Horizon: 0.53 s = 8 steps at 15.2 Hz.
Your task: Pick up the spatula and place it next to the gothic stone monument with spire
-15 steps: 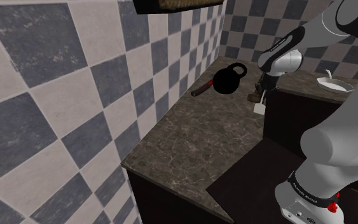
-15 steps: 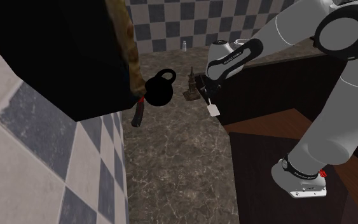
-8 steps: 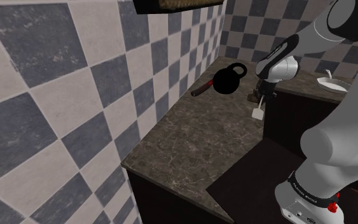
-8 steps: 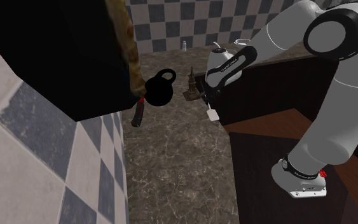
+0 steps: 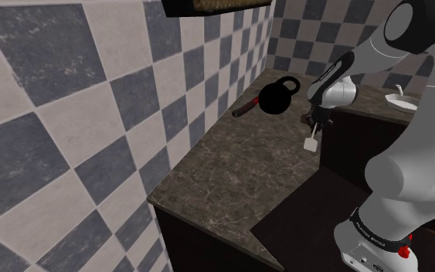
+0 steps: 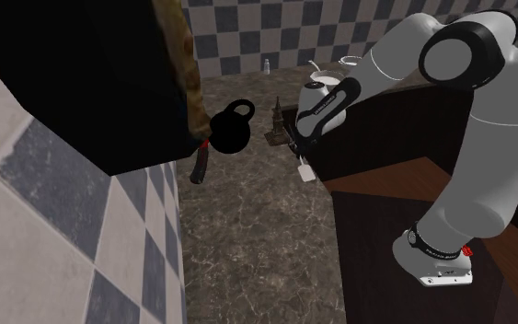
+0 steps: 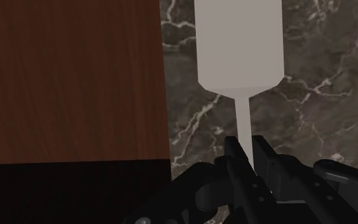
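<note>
So the gripper (image 7: 247, 154) is clamped on the spatula (image 7: 239, 44). Its 2 black fingers (image 7: 233, 159) pinch the thin handle from both sides, and the flat pale blade sticks out past the tips. In the wrist view the blade sits over the dark veined countertop (image 7: 311, 76), right along its edge. A brown wood surface (image 7: 69, 76) starts just past that edge.

From the shoulder view the gripper (image 5: 314, 128) points down. The spatula (image 5: 311, 143) hangs blade-down at the counter edge on the arm's side. Can't tell if the blade touches the stone or not.

In the second exterior view the gripper (image 6: 296, 153) and spatula (image 6: 305, 172) are just beside the monument (image 6: 276, 124). It's a small dark spire thing on a base, standing upright on the countertop (image 6: 257, 230). The spatula is on that view's right of it and a bit nearer the camera.

Further out, 1 black kettlebell (image 6: 232, 129) stands on that view's left of the monument, near the wall. A dark tool with a red bit (image 6: 200, 164) lies along the wall beside it. Blue-grey and off-white checker tiles (image 5: 69, 116) cover the wall. A white sink (image 5: 402, 102) sits on the far counter behind the arm.
</note>
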Each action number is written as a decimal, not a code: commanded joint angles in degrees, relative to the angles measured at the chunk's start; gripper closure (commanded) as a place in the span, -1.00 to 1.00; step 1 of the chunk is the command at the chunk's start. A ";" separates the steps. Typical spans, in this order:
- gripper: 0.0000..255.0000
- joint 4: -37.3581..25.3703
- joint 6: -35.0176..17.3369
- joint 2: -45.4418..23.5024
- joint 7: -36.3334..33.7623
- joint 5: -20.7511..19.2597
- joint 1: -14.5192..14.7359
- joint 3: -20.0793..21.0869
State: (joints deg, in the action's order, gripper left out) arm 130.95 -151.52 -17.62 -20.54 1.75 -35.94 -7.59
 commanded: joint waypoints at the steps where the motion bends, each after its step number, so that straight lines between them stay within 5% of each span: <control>1: 1.00 0.16 -1.44 -1.26 0.08 0.28 -0.05 0.20; 8: 1.00 -0.47 -5.93 -6.39 0.76 1.35 -0.67 1.01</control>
State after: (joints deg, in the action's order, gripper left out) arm 130.75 -156.75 -23.07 -19.79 2.94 -36.58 -6.74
